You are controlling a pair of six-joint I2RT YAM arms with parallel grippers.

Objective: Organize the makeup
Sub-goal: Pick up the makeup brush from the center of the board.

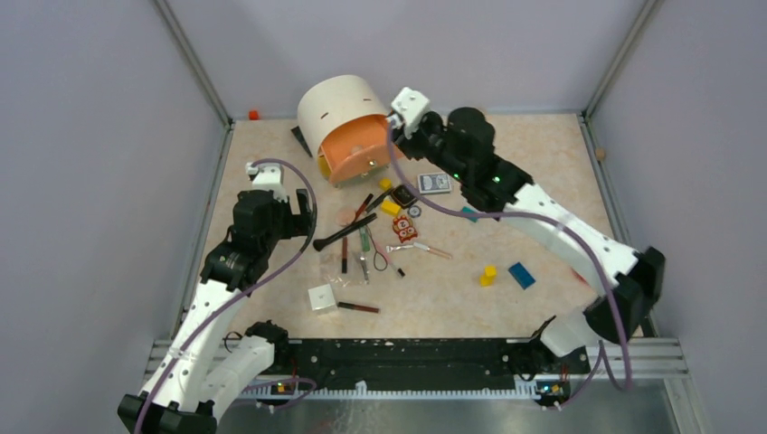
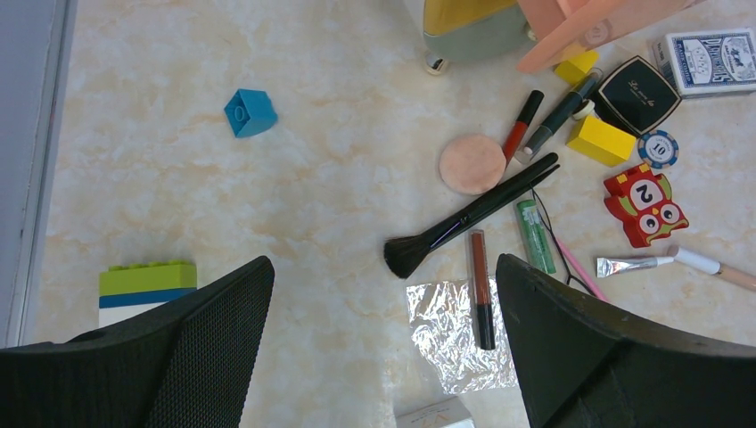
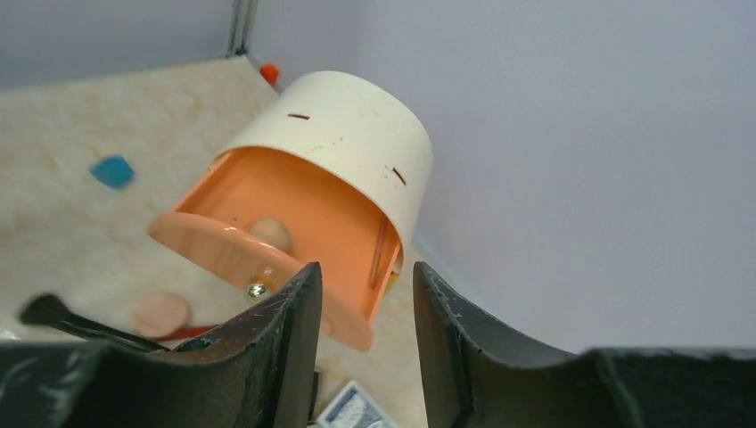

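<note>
The makeup lies in a loose heap mid-table. The long black brush (image 2: pixel 472 214) (image 1: pixel 344 232) lies next to a round peach puff (image 2: pixel 471 164), a dark-red pencil (image 2: pixel 481 285), a green pencil (image 2: pixel 535 236), a red tube (image 2: pixel 521 125), a black square compact (image 2: pixel 637 94) and a silver tool (image 2: pixel 633 264). A crinkled clear pouch (image 2: pixel 459 334) lies under the red pencil. My left gripper (image 2: pixel 383 357) (image 1: pixel 306 212) is open and empty, hovering just left of the heap. My right gripper (image 3: pixel 367 294) (image 1: pixel 392 134) is open, its jaws high in the air, clear of the orange drawer (image 3: pixel 267 254).
The cream round organizer (image 1: pixel 342 108) stands at the back with its drawer pulled out. A card deck (image 1: pixel 435 183), an owl tile (image 2: pixel 646 205), yellow blocks (image 1: pixel 488 276), blue blocks (image 1: pixel 521 275) (image 2: pixel 250 112), a green-topped block (image 2: pixel 147 290) and a white box (image 1: pixel 322 298) lie around.
</note>
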